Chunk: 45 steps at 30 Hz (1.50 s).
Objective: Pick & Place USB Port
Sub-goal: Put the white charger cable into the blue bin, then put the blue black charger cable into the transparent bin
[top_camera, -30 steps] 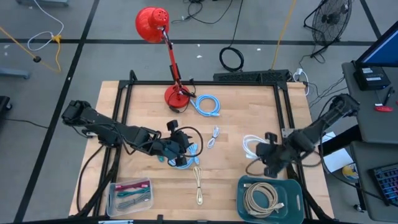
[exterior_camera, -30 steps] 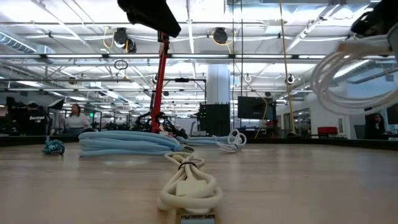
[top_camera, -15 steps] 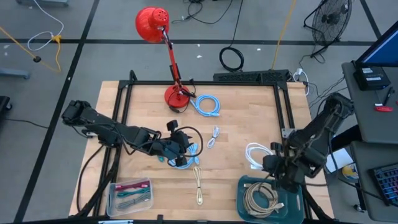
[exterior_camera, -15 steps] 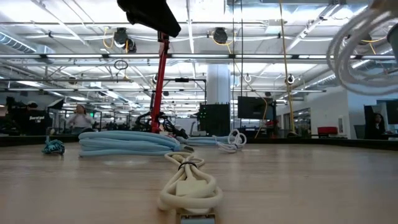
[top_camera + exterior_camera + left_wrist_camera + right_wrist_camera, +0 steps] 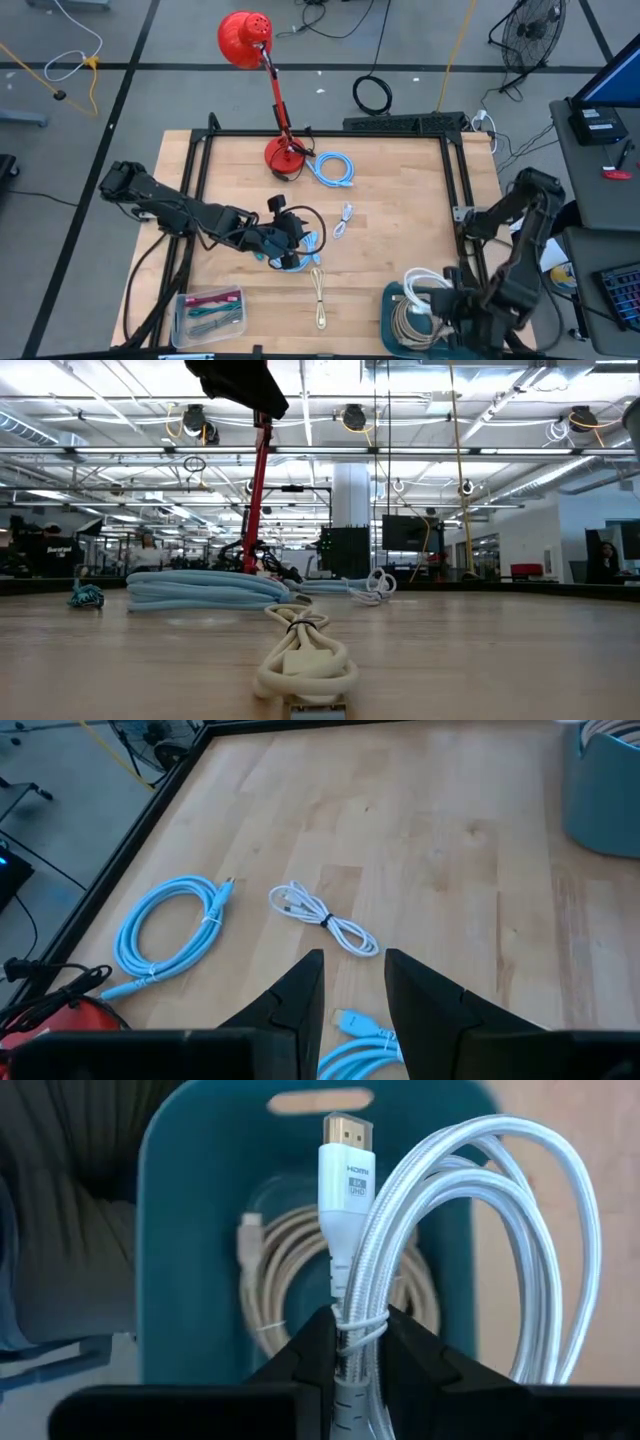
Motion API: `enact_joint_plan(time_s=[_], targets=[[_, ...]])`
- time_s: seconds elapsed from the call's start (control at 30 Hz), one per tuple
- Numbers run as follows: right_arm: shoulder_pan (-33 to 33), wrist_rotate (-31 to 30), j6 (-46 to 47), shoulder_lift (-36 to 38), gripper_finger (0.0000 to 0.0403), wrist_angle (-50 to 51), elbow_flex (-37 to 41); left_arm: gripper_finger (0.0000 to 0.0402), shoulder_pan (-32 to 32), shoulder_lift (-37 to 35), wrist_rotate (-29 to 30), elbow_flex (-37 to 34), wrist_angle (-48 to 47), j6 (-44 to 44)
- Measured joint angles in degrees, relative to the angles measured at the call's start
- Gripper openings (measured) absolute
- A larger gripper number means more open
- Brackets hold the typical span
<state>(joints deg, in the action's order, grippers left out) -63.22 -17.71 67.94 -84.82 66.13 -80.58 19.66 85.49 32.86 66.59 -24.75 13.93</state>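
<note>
White braided coiled cable [image 5: 470,1250] pinched in my right gripper [image 5: 360,1342] over teal plastic bin [image 5: 190,1230], ready to drop; left gripper [image 5: 352,982] waits, jaws narrowly parted, empty.

White cable [image 5: 470,1240], teal bin [image 5: 200,1230], red lamp [image 5: 245,40]
</note>
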Motion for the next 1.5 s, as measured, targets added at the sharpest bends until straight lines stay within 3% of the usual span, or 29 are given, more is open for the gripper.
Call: enact_joint_plan(time_s=[0.2,0.4,0.63,0.93,1.27,1.5], targets=[[-2.2,-1.0,0.4,-4.0,0.0049,-2.6,-3.4,0.0113,-0.1,0.0,0.0,0.0,0.0,-0.9],[-0.3,-3.0,-1.7,-6.4,0.0049,-2.4,-3.4,0.0113,-0.1,0.0,0.0,0.0,0.1,-3.2],[3.3,4.0,-4.1,-10.3,0.0050,-3.0,-3.4,0.0113,-0.1,0.0,-0.3,0.0,-1.0,-4.0],[3.6,4.3,-5.3,-10.5,0.0051,-10.4,-3.4,0.0113,-0.1,0.0,-0.4,0.0,-1.1,-5.8],[3.6,4.9,-4.1,-10.5,0.0077,-9.8,-3.3,0.0113,-0.1,0.0,-0.4,0.0,-1.1,-6.0],[3.6,6.0,-3.3,-10.5,0.0118,-9.4,-3.3,0.0113,-0.1,0.0,-0.4,0.0,-1.1,-6.0]])
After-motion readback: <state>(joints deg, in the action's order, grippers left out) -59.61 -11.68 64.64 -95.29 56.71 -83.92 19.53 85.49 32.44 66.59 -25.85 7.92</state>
